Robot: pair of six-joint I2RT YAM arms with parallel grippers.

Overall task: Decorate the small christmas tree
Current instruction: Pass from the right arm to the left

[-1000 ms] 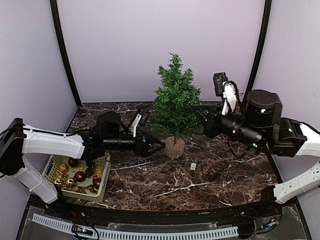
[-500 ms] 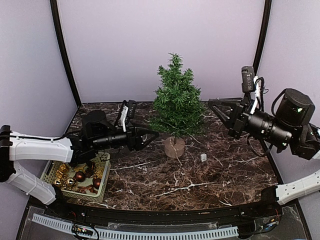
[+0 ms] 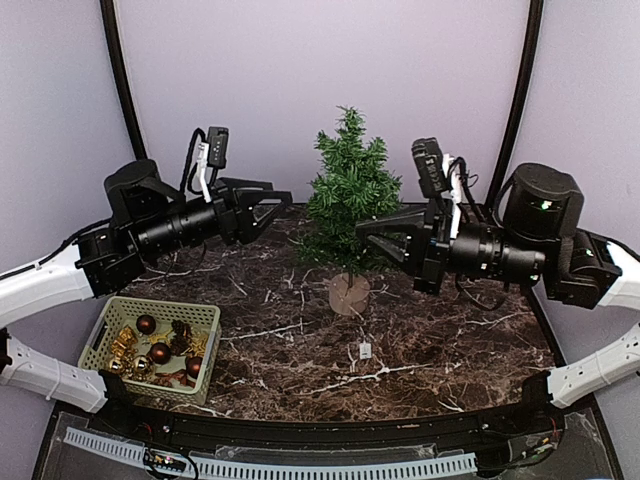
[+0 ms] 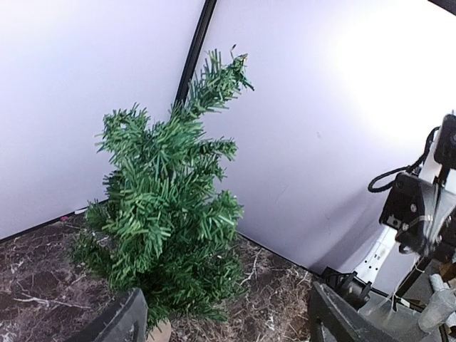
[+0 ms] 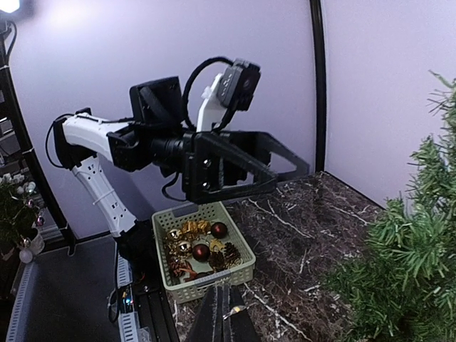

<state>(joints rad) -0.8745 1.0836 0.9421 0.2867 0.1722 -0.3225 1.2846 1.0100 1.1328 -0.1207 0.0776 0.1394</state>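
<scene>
At the near left corner of the dark marble table (image 3: 300, 385) sits a pale green basket (image 3: 150, 303), its left and near sides close to the table's edges, holding dark red balls and gold ornaments (image 3: 160, 352). To its right the marble lies open across the whole near strip. A small pale piece (image 3: 365, 350) shows against the table below the right claw; whether it lies there or hangs I cannot tell. Farther in, at the middle, the small christmas tree (image 3: 350, 195) stands upright on its round wooden base (image 3: 349, 293), with bare marble all round the base. The left claw (image 3: 275, 212) hangs raised above the table to the left of the tree, released, fingers spread wide and pointing at the branches, with a gap between its tips and the foliage. The right claw (image 3: 362, 232) comes in from the right at the lower branches, clenched to a point. A tiny glint sits at its tips in the right wrist view, too small to tell, and whether the tips touch the needles I cannot tell. Behind the tree, the back edge of the table meets the lavender back wall (image 3: 300, 90), which is framed by two black posts (image 3: 128, 110).
</scene>
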